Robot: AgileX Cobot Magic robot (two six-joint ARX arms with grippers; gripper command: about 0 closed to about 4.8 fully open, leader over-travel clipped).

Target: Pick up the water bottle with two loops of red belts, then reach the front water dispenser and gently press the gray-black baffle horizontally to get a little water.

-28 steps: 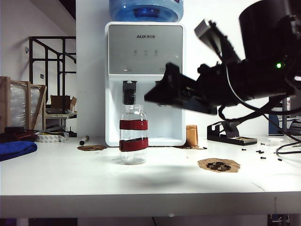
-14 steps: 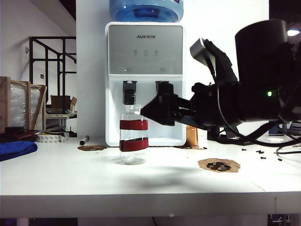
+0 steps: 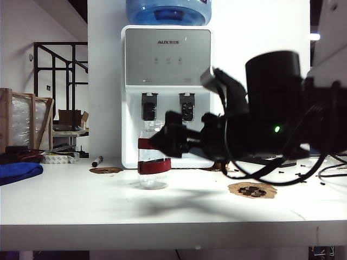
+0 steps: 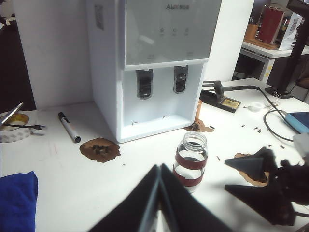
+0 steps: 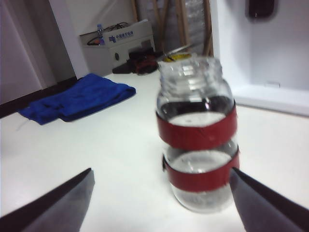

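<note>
Lining up: your right gripper [image 5: 161, 195] is level w/ the water bottle [image 5: 197, 154], jaws spread wide to straddle it. Bottle upright on the table [image 3: 81, 200], before the water dispenser [image 3: 167, 54]. Left gripper [image 4: 159, 205] closed, held back.

A white wall [image 3: 103, 81] stood behind my white table [image 3: 81, 206]. Off to the left I saw a black metal railing [image 3: 57, 76], a wooden crate frame [image 3: 24, 122] and a cardboard box [image 3: 69, 116]. Across the room, a second table [image 4: 270, 48] stood in even, bright indoor light.
</note>
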